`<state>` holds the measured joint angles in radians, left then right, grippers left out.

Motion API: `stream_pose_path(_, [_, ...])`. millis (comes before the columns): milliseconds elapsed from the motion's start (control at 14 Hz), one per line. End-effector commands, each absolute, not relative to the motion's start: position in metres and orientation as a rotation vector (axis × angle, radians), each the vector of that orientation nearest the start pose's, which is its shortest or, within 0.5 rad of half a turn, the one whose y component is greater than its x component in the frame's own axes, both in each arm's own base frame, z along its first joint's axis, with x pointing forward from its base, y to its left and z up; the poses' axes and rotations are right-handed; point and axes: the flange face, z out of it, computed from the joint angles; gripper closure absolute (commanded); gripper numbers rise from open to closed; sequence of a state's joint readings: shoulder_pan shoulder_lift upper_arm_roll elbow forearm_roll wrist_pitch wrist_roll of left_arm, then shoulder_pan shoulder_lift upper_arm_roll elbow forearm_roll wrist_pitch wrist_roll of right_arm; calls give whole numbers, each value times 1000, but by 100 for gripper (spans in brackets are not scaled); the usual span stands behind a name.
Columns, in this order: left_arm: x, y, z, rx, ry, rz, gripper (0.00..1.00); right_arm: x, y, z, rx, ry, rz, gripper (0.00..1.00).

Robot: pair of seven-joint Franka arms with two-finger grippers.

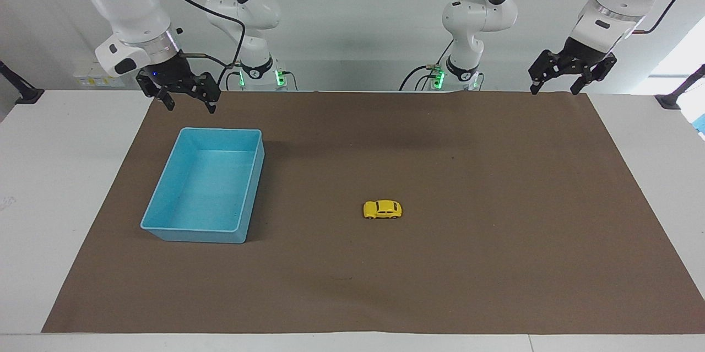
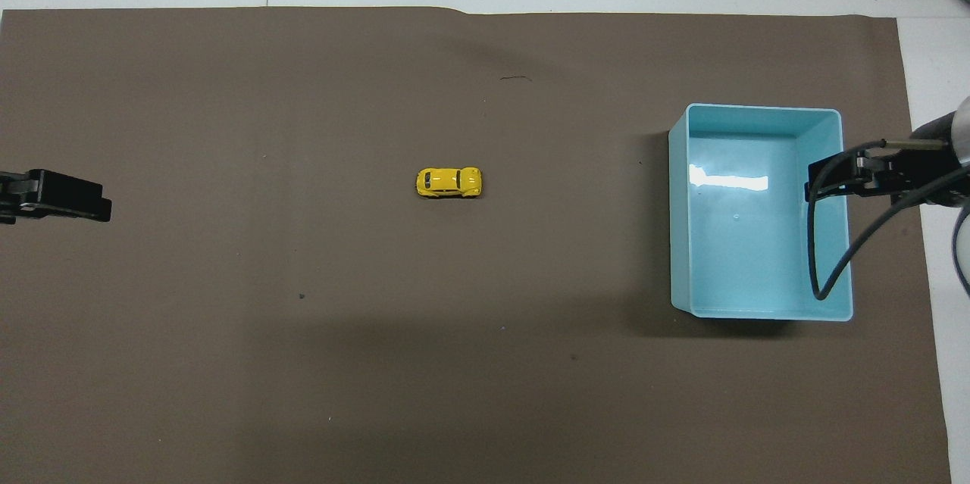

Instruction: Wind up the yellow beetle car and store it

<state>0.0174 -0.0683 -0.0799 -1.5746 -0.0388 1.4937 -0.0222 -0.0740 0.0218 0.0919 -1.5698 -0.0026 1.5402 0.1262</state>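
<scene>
**A:** So where are we with this one? Going by the facing view, starting at the bottom of the frame: nothing but bare brown mat [image 1: 495, 286] down there. Then, just below the middle of the frame, we've got the yellow car [image 1: 382, 209] sitting on all its wheels, side-on to that camera, nothing touching it.

**B:** Yep, and we'd say nothing's been done yet. Car isn't wound, isn't stored. The blue bin [image 1: 165, 187] at the left-middle of the frame is empty, well away from the car. Everything's left: grab it, wind it, drop it in the bin.

**A:** What about the grippers?

**B:** Both are up at the top of the frame, hanging in the air. Right gripper [image 1: 184, 99] is in the upper left, over the mat's edge just above the bin. Left gripper [image 1: 553, 87] is in the upper right, over the mat's top corner. We see both spread wide and holding nothing.

**A:** And the car itself?

**B:** Tiny next to the bin. Bright yellow, rounded beetle shape, dark windows, little black wheels. In the overhead view the car [image 2: 449, 182] sits lengthwise across the frame, near the centre.
</scene>
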Motion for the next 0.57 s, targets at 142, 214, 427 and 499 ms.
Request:
stream_pose_path(142, [514, -43, 654, -3165, -8, 45, 0, 556, 4, 615, -3132, 151, 77, 0])
stream_pose_path(214, [513, -44, 653, -3163, -37, 52, 0, 556, 4, 615, -3132, 151, 77, 0])
stream_pose_path(427, [512, -52, 653, -3161, -76, 53, 0, 556, 4, 615, -3132, 149, 80, 0])
stream_pose_path(499, [513, -52, 652, -3163, -120, 47, 0, 556, 4, 615, -3132, 149, 77, 0])
